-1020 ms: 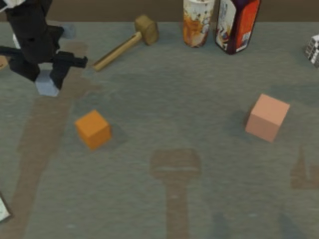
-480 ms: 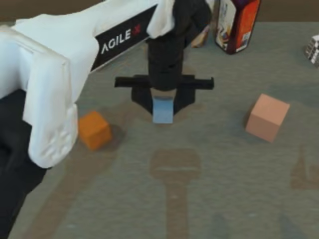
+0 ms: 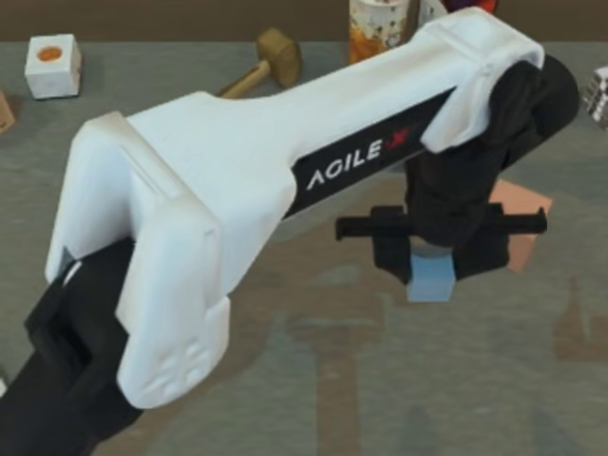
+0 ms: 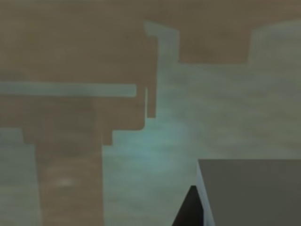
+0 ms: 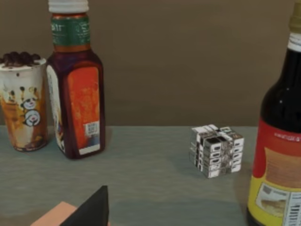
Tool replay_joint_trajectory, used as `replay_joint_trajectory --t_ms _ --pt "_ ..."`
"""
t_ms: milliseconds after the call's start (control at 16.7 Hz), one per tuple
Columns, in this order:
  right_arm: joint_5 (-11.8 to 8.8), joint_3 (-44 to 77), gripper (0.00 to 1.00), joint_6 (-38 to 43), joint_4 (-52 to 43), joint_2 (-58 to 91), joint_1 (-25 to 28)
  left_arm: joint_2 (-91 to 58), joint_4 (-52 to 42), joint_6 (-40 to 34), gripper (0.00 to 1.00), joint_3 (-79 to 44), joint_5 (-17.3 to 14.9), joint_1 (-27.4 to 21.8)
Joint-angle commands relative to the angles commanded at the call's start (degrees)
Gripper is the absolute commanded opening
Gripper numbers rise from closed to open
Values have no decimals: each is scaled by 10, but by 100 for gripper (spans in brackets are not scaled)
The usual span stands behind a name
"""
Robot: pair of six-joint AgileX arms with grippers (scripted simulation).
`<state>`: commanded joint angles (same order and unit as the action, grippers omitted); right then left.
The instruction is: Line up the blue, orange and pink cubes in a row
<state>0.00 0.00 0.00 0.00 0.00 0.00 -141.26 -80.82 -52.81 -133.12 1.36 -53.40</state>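
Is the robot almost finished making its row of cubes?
Not yet; no row shows. The left tool is shut on the small pale-blue cube, held right beside the larger salmon-pink cube on the table's right side. The arm hides the orange cube here, so its place can't be told. Setting the blue one down and lining up the orange one look left.

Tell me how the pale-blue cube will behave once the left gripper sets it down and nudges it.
The blue cube, held in the left gripper, looks rigid with flat faces, so it should probably sit stable and slide, not roll. It is small, so likely light; a nudge may turn it. The pink cube sits close by, so it might get bumped.
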Motion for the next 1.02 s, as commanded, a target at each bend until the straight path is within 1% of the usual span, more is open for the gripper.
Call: replay_joint_trajectory --t_ms 360,780,1020 --pt "0 0 100 0 0 0 0 0 11 2 0 11 0 1" --pt "0 0 100 0 0 0 0 -7 144 2 0 136 0 2" --pt "0 0 100 0 0 0 0 -8 153 2 0 145 0 2"
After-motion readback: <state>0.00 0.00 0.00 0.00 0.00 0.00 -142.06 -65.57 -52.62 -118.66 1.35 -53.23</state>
